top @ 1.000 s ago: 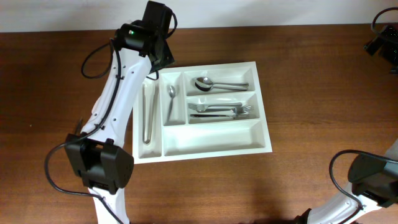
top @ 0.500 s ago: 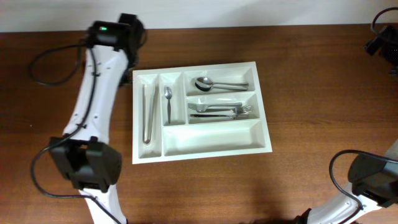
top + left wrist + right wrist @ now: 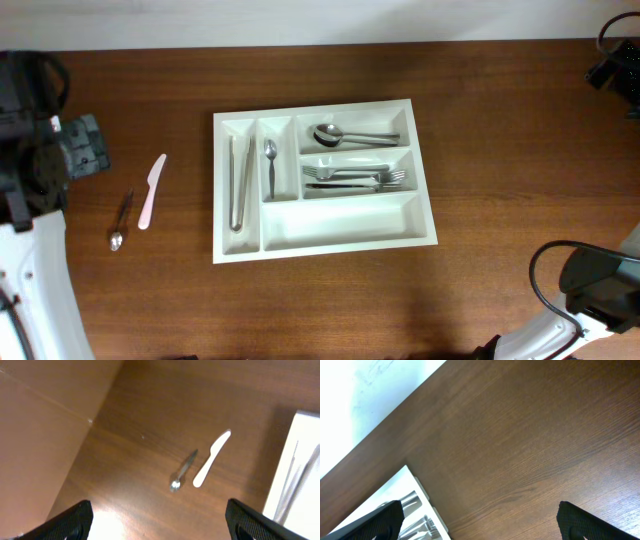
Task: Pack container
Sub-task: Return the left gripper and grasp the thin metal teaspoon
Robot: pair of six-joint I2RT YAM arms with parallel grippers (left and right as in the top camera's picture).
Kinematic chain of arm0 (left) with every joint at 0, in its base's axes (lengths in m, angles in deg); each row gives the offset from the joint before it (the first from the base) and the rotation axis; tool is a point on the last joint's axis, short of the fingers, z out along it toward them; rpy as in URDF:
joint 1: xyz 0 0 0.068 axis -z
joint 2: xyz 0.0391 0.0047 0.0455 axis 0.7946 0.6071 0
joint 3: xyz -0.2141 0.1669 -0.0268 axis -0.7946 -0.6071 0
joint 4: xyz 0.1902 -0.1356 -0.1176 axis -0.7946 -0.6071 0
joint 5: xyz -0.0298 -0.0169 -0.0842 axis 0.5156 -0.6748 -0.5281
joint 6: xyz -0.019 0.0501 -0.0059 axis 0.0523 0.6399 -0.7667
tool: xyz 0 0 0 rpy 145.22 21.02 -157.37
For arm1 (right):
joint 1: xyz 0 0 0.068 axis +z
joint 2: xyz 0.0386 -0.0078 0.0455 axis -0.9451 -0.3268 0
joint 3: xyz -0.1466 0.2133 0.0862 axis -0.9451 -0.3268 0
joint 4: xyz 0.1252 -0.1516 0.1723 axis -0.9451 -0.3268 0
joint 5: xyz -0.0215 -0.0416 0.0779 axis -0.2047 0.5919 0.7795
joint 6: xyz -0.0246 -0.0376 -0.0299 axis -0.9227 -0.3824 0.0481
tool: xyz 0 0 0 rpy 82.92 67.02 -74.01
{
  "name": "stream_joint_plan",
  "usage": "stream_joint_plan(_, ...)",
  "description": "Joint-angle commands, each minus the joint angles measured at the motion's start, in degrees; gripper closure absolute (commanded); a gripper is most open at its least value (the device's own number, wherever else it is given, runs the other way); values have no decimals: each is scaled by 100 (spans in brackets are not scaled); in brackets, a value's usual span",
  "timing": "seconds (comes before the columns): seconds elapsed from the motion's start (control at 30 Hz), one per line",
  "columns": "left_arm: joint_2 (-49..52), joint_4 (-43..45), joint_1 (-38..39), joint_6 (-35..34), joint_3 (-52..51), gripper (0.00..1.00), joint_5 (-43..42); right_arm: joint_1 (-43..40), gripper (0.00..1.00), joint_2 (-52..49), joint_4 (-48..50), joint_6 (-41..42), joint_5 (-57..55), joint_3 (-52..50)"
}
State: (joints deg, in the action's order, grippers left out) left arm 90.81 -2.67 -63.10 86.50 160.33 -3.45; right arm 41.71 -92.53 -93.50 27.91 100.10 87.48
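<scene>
A large white rectangular plastic cutlery tray [image 3: 340,222] sits flat in the middle of the overhead frame on a dark brown wooden table [image 3: 500,100]. Its two narrow upright compartments are on the left and its three long horizontal ones are stacked on the right.

The far-left narrow compartment holds long silver metal pieces [image 3: 238,183]; you cannot tell from here whether they are knives or tongs. The narrow compartment beside it holds a small silver teaspoon [image 3: 270,165]. The top horizontal compartment holds silver metal spoons [image 3: 345,133], and the middle one holds silver metal forks [image 3: 355,177].

To the left of the tray and well apart from it, a white plastic knife [image 3: 151,190] lies on the wood. A small dark-handled metal spoon [image 3: 120,222] lies just beside it, lower left.

In your left wrist view, the left gripper [image 3: 160,525] has its black fingers spread wide at the bottom corners, holding nothing, above that knife and spoon. In your right wrist view, the right gripper [image 3: 480,525] is likewise spread wide and holds nothing, over bare wood, with a corner of the tray at lower left.
</scene>
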Motion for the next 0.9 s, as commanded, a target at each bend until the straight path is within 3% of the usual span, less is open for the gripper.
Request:
stream_joint_plan(0.0, 664, 470, -461, 1799, -1196, 13, -1029, -7, 1, 31, -2, 48, 22, -22)
stream_joint_plan(0.13, 1257, 863, -730, 2238, -1891, 13, -1067, -7, 1, 31, 0, 48, 11, -22)
stream_joint_plan(0.27, 2004, 1165, -868, 2640, -2048, 26, -1012, -7, 2, 31, 0, 48, 11, -22)
stream_joint_plan(0.4, 2616, 1554, -966, 2680, -2048, 28, -874, -7, 1, 31, 0, 48, 11, -22)
stream_joint_plan(0.5, 3012, 1650, -1051, 2924, -2048, 37, -879, -7, 1, 31, 0, 50, 11, -22)
stream_joint_plan(0.67, 3585, 1683, -1211, 3530, -2048, 38, -918, -7, 1, 31, 0, 48, 11, -22)
stream_joint_plan(0.87, 4019, 1893, -1427, 3552, -2048, 39, -960, -7, 1, 31, 0, 48, 11, -22)
